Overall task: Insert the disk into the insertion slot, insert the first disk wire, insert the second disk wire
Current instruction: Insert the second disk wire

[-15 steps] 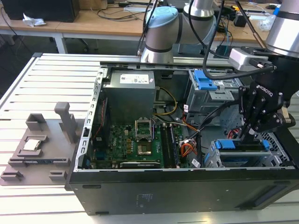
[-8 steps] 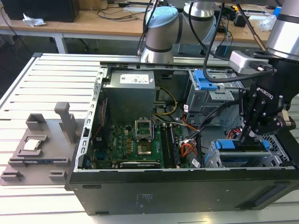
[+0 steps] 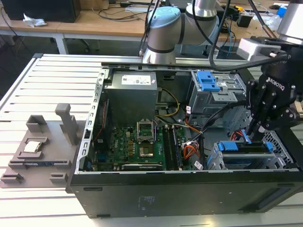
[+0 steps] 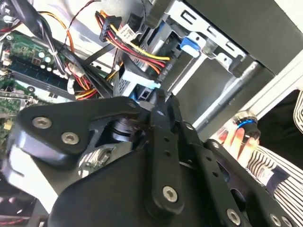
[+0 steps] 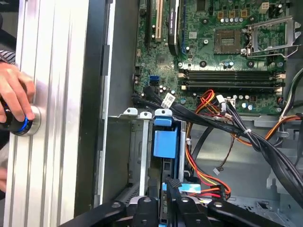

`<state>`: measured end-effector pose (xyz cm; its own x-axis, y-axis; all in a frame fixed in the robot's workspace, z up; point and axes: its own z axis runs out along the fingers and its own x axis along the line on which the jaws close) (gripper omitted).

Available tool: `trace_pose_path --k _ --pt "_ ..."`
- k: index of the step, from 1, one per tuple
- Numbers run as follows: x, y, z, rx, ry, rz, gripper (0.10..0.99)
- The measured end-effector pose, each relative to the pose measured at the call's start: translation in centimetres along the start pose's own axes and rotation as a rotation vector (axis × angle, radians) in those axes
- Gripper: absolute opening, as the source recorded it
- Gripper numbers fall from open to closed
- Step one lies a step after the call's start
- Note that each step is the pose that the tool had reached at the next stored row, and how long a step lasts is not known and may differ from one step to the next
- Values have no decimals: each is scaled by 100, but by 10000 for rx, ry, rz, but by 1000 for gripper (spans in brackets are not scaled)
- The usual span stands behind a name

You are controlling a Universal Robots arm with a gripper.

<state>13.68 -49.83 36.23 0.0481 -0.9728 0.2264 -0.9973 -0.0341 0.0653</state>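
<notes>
Aluminium bench point(image 3: 28, 80) carries the case; tool point(image 5: 171, 185), fingers pinched together, presses a connector at the disk point(image 3: 244, 147); push squarely.

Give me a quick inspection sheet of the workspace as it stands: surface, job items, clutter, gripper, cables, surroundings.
Surface: slatted aluminium table, open computer case lying on it.
Job's things: disk in its blue carrier sits in the insertion slot.
Clutter: grey fixture tray at the exterior view's left.
Gripper: gripper is just above the disk's end nearer the motherboard; fingers nearly pinched together.
Cables: red, orange, yellow and black wires run beside the slot; connector hangs loose.
Surroundings: a person's hand rests on a knob at the table edge.
</notes>
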Motion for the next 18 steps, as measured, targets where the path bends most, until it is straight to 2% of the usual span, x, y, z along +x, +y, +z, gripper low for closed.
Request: trace_pose_path --k 2,3,4,5,7,9,10,12,14,15,18 --pt "17 6 -101 0 0 -1 106" --pt "28 9 -145 0 -1 -1 106" --pt "31 10 -148 6 -151 -10 106" --pt "65 10 -140 24 -517 -31 106" --pt "123 13 -127 31 -660 -37 106" --pt "262 18 -94 44 -925 -52 106" --pt "310 19 -82 55 -1148 -65 106" --pt "345 21 -72 73 -1515 -85 106" --pt "396 23 -60 107 -2228 -125 106" --pt "404 23 -58 108 -2252 -127 106" --pt "404 23 -59 108 -2252 -127 106"
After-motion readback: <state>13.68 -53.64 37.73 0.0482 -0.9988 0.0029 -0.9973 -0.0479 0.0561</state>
